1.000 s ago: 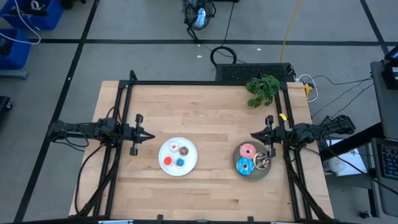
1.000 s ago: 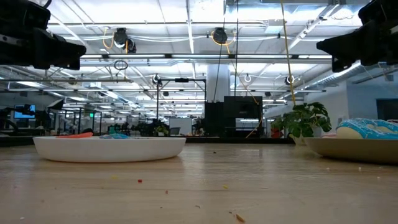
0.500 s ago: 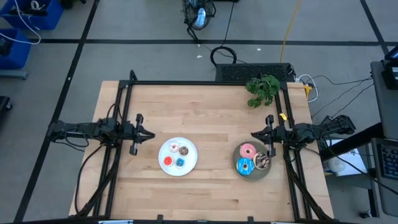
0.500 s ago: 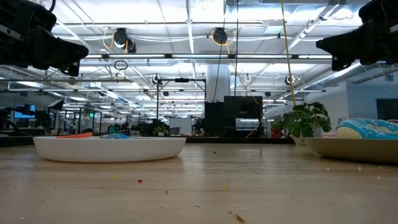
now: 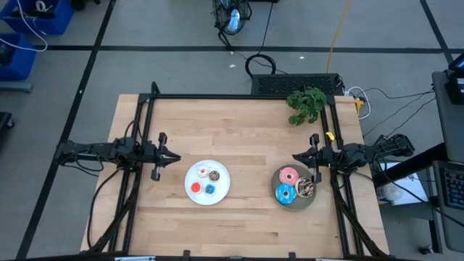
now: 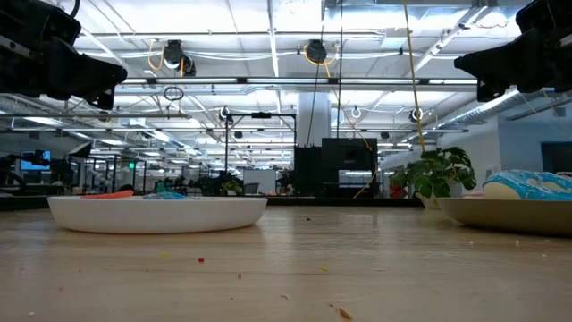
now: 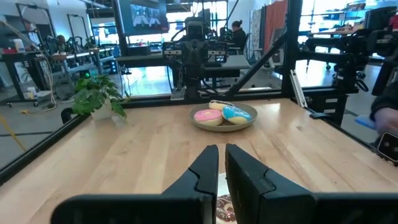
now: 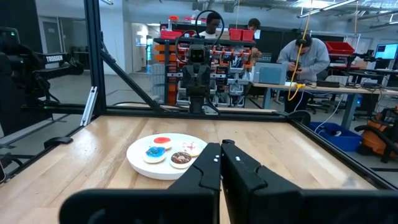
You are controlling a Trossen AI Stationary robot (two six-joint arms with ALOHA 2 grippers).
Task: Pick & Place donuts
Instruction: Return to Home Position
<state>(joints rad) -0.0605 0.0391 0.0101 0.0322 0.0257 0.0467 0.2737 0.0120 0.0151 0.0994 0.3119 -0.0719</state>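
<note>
While both arms are waiting apart, left claw (image 5: pixel 174 156) and right claw (image 5: pixel 296 157) are sitting closed, empty; large donuts (image 5: pixel 288 176) are lying on the grey plate (image 5: pixel 299 205) beside the right claw, small donuts (image 5: pixel 196 188) nearer the left.

- A shallow round white plate (image 6: pixel 156 215) sits at left on the pale wooden desk (image 6: pixel 286 268), seen from desk-top height.
- Just above its rim show the tops of a small red donut (image 6: pixel 112 193) and a small blue donut (image 6: pixel 165 194).
- At right, cut off by the picture's edge, a round grey plate (image 6: pixel 505 215) carries a large blue-iced donut with white drizzle (image 6: pixel 529 185).
- A leafy green potted plant (image 6: pixel 438 174) stands behind the grey plate.
- The dark left arm (image 6: pixel 54 63) hangs at upper left and the dark right arm (image 6: pixel 527 54) at upper right, both well above the desk.
- Small crumbs (image 6: pixel 344 313) dot the near wood.
- Beyond the desk are a tall black cabinet (image 6: pixel 340 168) and rows of ceiling lights.
</note>
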